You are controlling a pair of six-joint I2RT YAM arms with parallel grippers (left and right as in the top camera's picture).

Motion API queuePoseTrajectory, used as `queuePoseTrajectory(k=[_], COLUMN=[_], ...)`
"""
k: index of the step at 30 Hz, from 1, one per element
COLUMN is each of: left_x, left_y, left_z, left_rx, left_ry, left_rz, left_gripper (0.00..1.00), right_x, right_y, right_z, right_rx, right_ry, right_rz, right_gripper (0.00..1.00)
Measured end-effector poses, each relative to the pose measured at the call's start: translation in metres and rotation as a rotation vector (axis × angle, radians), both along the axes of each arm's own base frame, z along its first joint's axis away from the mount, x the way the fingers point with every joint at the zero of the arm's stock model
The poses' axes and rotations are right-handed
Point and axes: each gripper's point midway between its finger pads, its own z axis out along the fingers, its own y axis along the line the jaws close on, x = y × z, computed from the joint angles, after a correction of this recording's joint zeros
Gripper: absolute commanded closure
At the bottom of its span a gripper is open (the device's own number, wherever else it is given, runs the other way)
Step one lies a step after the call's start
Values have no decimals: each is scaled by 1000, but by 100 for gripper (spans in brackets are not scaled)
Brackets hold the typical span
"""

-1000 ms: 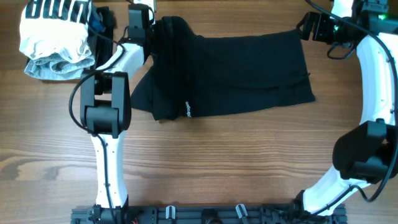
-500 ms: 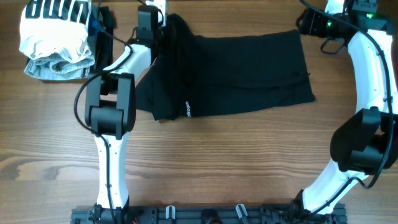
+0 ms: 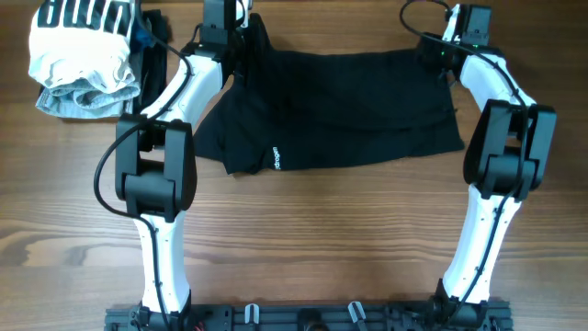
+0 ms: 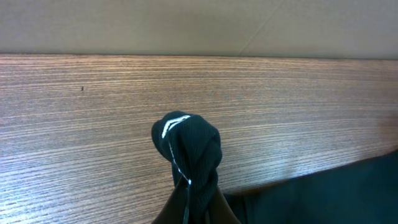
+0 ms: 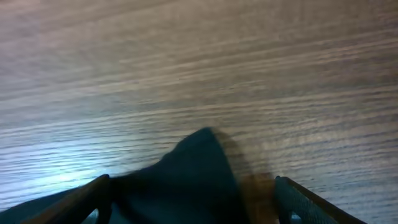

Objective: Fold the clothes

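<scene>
The wood-grain counter meets a pale wall at its far edge. A white-and-grey clothes pile sits in the far left corner. The black garment lies spread along the far edge, its left end bunched. The left claw is pinched tight on that bunch. The right claw gapes wide around the garment's far right corner.

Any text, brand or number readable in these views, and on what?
White print on the black garment: too small, sideways, unreadable.
Black marks on the white garment: cut off at the frame edge, unreadable.
No other text seen.
</scene>
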Motion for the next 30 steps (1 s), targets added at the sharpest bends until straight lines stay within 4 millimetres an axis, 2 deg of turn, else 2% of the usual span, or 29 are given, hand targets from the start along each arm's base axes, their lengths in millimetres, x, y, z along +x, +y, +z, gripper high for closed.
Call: queuePoseTrajectory(k=[3,6,7,9,12,16,19,20,21,23,25,27,30], left_x=[-1,-5,-7,-11,-12,-15,-30,-37,-46,-61,-81,-94,-141], left_y=[1,2,2,3,3,4,7,9,11,14,18,19,19], left_z=[-1,-7,-9,-14,-15,-16,-14,-12,-7,14,27,32,18], left_rx=[5,11,14,19,20,24,37,42,48,53,62,63,86], left_ry=[5,33,46,70,78,94,155,182,210,233,281,321,510], left_rz=[4,4,4,4,4,4,4,4,3,4,3,-5,-29], left_gripper=[95,96,96,96,96,96,96,96,96,96,96,96,96], right_x=[3,5,7,10,10,-6,-26,-36,-43,-71,-98,-118,-139], right_y=[-3,-4,-3,0,1,1,1,-1,-2,-12,-18,-22,-39], right_z=[-1,-1,0,0,-2,0,39,58,74,103,95,87,82], right_rx=[-12,-12,-14,-11,3,8,8,11,13,28,64,108,176], right_ry=[-13,-23,-31,-44,-42,32,71,83,82,133,239,320,383], right_rz=[-9,-28,-29,-29,-47,-65,-74,-80,-85,-118,-135,-148,-187], right_gripper=[41,66,77,88,94,96,96,96,96,96,95,96,95])
